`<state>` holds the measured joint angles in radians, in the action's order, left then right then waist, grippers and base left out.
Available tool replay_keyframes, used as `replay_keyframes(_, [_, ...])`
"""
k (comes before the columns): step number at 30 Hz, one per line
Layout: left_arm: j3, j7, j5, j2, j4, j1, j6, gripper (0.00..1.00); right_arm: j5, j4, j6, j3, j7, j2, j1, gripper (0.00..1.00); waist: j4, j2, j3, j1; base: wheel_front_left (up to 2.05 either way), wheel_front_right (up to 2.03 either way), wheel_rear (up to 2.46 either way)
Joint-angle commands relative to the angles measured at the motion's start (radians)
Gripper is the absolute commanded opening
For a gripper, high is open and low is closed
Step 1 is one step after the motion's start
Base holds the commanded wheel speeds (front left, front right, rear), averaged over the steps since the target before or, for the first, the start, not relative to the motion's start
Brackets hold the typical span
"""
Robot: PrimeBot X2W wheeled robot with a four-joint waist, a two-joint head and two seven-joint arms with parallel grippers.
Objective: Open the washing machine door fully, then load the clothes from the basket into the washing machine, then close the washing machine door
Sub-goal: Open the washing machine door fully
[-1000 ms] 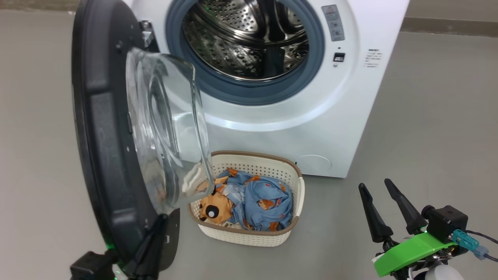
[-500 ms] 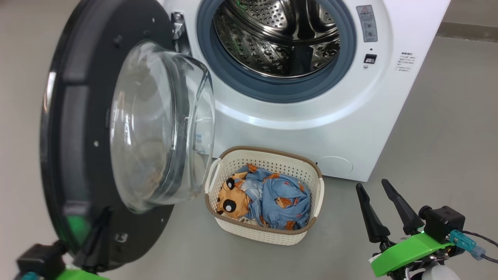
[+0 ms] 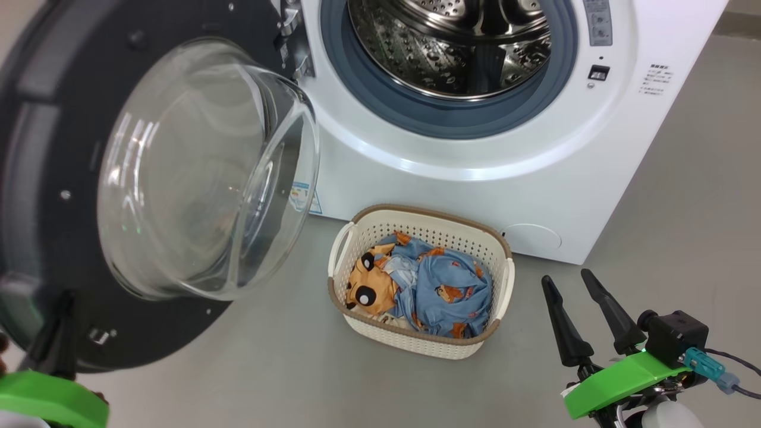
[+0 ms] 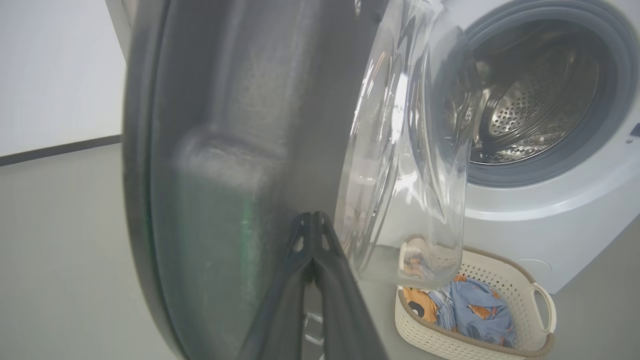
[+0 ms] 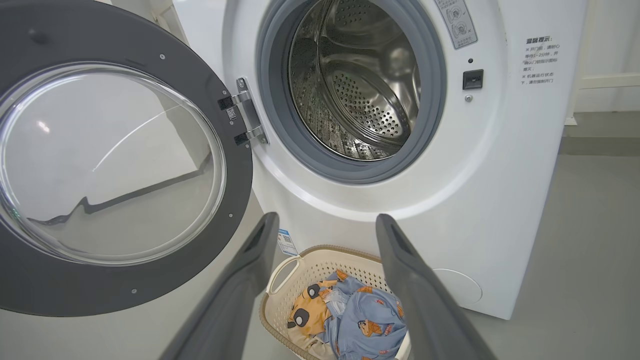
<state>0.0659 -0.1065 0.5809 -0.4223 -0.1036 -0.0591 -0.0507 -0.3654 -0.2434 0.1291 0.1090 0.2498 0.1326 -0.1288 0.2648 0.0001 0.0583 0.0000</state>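
Note:
The washing machine (image 3: 475, 184) stands with its steel drum (image 3: 452, 47) exposed. Its round black door (image 3: 35, 178) hangs wide open to the left, with the glass porthole (image 3: 208, 172) bulging towards me. My left gripper (image 3: 66, 303) is shut, and its joined fingertips (image 4: 312, 220) rest against the door's (image 4: 240, 150) lower inner rim. The cream basket (image 3: 428, 213) sits on the floor before the machine and holds the blue bear-print clothes (image 3: 440, 291). My right gripper (image 3: 565, 276) is open and holds nothing, low and right of the basket. In the right wrist view the right gripper (image 5: 326, 219) points over the basket (image 5: 320, 260) at the machine.
The grey floor (image 3: 684, 208) stretches to the right of the machine and in front of the basket. A round white flap (image 3: 532, 236) sits low on the machine's front, just behind the basket. The open door takes up the left side.
The door has swung further open to the left, with my shut left gripper following its lower rim. The head camera has shifted too. My right gripper has barely moved.

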Motion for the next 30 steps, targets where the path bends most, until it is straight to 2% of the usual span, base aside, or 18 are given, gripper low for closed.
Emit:
replay_keyframes(1, [-0.065, -0.001, 0.008, -0.063, -0.011, -0.076, 0.001, 0.0, 0.014, 0.022, 0.002, 0.019, 0.012, -0.001, -0.038, 1.0, 0.009, -0.0001, 0.013, 0.0, 0.0, 0.0, 0.0])
replay_keyframes(10, [-0.068, -0.001, 0.009, -0.126, -0.142, -0.192, 0.054, 0.0, 0.03, 0.022, 0.002, 0.008, 0.012, -0.004, -0.067, 1.0, 0.025, -0.0001, 0.061, 0.0, 0.0, 0.0, 0.0])
replay_keyframes(18, [-0.058, -0.009, 0.004, -0.177, -0.318, -0.326, 0.102, 0.0, 0.045, 0.021, 0.002, 0.006, 0.012, -0.011, -0.096, 1.0, 0.034, -0.0001, 0.099, 0.0, 0.0, 0.0, 0.0])
replay_keyframes(30, [-0.021, -0.045, -0.017, -0.224, -0.595, -0.515, 0.146, 0.0, 0.052, 0.014, 0.002, 0.005, 0.012, -0.027, -0.129, 1.0, 0.028, -0.0001, 0.135, 0.0, 0.0, 0.0, 0.0])
